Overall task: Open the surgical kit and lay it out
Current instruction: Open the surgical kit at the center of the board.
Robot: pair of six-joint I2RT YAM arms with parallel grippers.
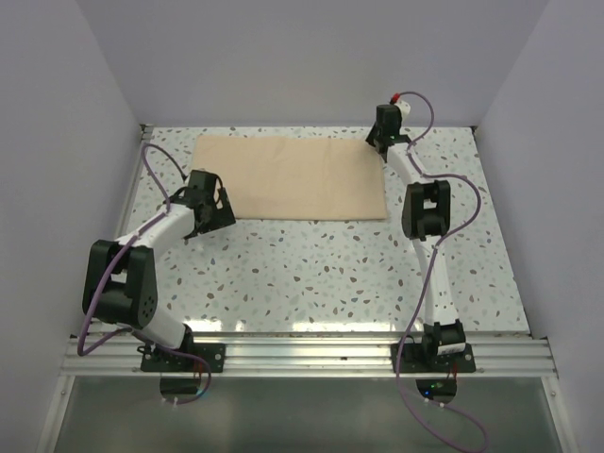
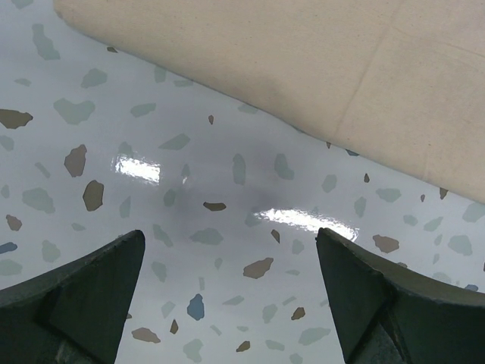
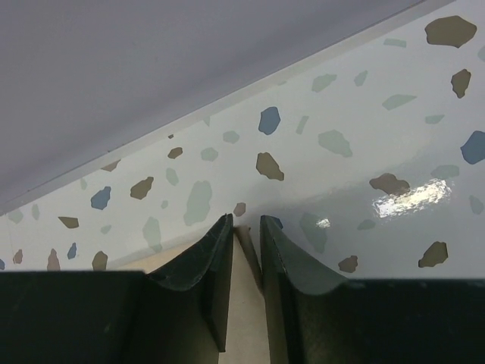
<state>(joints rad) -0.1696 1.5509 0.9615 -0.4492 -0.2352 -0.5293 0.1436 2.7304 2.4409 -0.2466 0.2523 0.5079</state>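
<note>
Glossy speckled tabletop (image 1: 330,274), lilac walls (image 1: 311,57), tan cloth wrap (image 1: 293,176) flat nr far edge, L gripper (image 2: 229,250) spread wide by its near-left corner, R gripper (image 3: 246,227) pinching its far-right corner

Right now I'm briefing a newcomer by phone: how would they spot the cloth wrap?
Start at the speckled table, then look to its far half. A tan rectangular cloth wrap lies flat there, its far right corner pinched in the right tool. It is the only plain, unspeckled sheet there.

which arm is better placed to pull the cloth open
Right. The right gripper pinches the cloth at its far right corner; the left gripper is open over the table, beside the cloth.
</note>
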